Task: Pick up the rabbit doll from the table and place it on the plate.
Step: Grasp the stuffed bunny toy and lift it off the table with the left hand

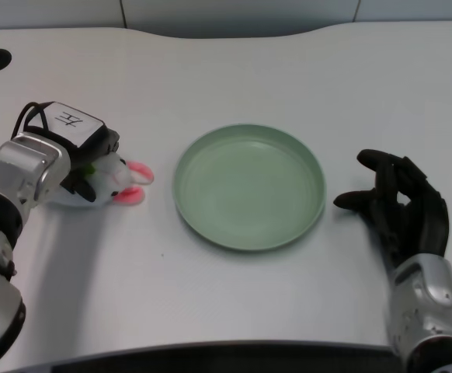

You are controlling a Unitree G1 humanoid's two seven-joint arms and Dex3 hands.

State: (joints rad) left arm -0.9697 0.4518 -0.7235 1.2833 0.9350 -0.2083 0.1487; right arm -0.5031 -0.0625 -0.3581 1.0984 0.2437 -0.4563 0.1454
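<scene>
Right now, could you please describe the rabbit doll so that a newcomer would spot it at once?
Start at the round pale green plate in the middle of the white table. Look just past its left rim, where the black left hand covers a small white plush rabbit doll. Its pink ears, pointing toward the plate, are the scene's only pink.

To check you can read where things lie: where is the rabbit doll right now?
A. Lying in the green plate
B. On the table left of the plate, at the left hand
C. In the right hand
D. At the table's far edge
B: the rabbit doll lies on the table under the left hand, apart from the plate.
</scene>
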